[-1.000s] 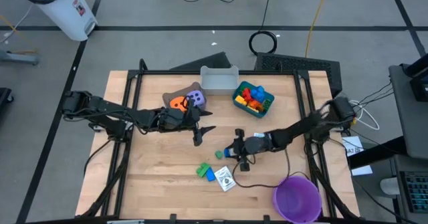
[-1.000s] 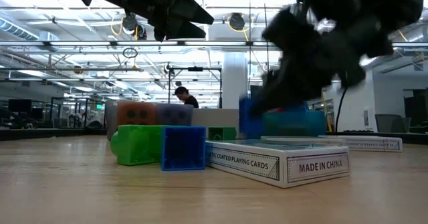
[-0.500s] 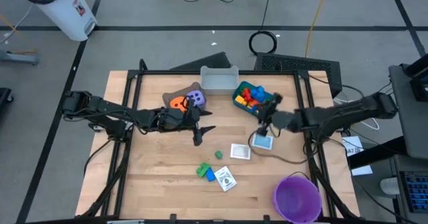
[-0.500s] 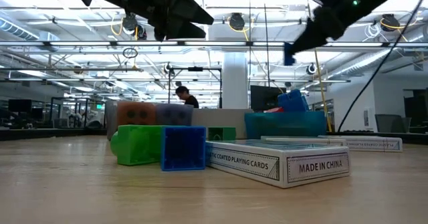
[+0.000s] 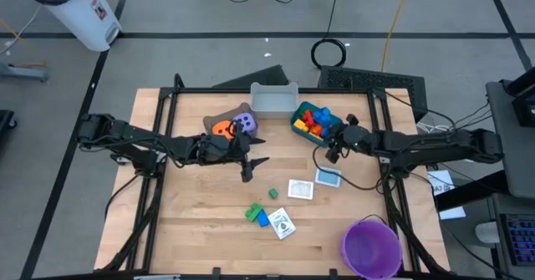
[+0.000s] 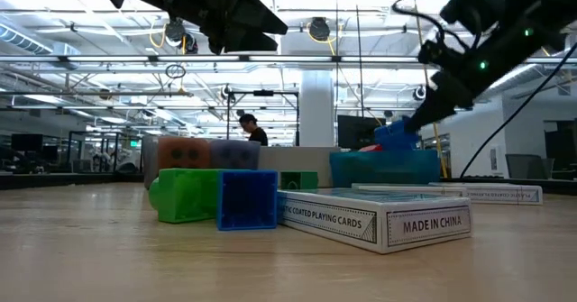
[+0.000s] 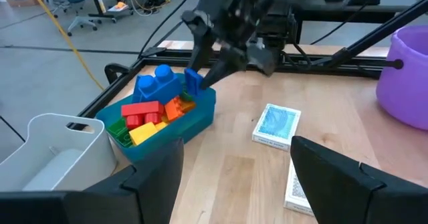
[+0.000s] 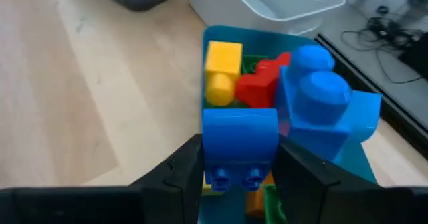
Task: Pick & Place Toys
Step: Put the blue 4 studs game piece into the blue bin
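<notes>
Right wrist view is showing the right gripper (image 8: 241,158) pinching a blue brick (image 8: 239,144) with round bumps, hanging over the blue bin (image 8: 354,158).

We count two dice (image 5: 233,126), three card packs (image 5: 300,189), three loose bricks (image 5: 259,214) beside the packs, three bins (image 5: 273,99) and one bowl (image 5: 370,248).

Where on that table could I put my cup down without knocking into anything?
The near left corner of the table is bare wood, left of the green and blue bricks. The far edge is crowded: brown bin, grey bin and blue bin, where the right gripper holds a blue brick.
</notes>
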Controlling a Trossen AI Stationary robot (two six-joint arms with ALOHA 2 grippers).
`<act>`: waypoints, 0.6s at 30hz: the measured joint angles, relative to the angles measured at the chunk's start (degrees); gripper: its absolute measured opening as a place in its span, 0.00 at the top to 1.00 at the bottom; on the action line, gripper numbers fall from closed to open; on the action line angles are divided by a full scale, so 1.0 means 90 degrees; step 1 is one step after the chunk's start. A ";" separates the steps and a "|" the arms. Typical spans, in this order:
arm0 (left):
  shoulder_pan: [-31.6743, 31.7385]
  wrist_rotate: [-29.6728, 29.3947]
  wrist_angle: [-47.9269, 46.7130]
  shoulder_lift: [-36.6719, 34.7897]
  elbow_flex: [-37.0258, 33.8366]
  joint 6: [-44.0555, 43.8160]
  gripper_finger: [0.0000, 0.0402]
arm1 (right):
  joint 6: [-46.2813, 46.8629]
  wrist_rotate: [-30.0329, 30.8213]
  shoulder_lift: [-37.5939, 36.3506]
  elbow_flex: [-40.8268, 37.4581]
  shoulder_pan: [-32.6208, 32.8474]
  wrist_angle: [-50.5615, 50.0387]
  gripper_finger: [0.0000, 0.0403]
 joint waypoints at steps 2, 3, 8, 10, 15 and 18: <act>0.0005 0.0000 0.0000 0.0001 0.0001 0.0000 0.30 | -0.0095 0.0012 0.0136 -0.0198 -0.0113 0.0401 0.65; 0.0005 0.0000 -0.0002 0.0001 0.0000 0.0000 0.30 | -0.0116 0.0012 0.0205 -0.0270 -0.0167 0.0529 0.65; 0.0030 0.0002 -0.0016 0.0001 0.0002 -0.0010 0.30 | -0.0134 -0.0028 0.0516 -0.0410 -0.0332 0.0669 0.65; 0.0044 0.0002 -0.0015 0.0000 0.0002 -0.0012 0.30 | -0.0134 -0.0171 0.0573 -0.0446 -0.0334 0.0669 0.64; 0.0070 0.0005 -0.0015 0.0000 0.0002 -0.0037 0.30 | -0.0077 -0.0143 0.0594 -0.0485 -0.0327 0.0723 0.55; 0.0070 0.0005 -0.0012 0.0000 0.0002 -0.0184 0.30 | -0.0070 -0.0161 0.0557 -0.0490 -0.0327 0.0908 0.48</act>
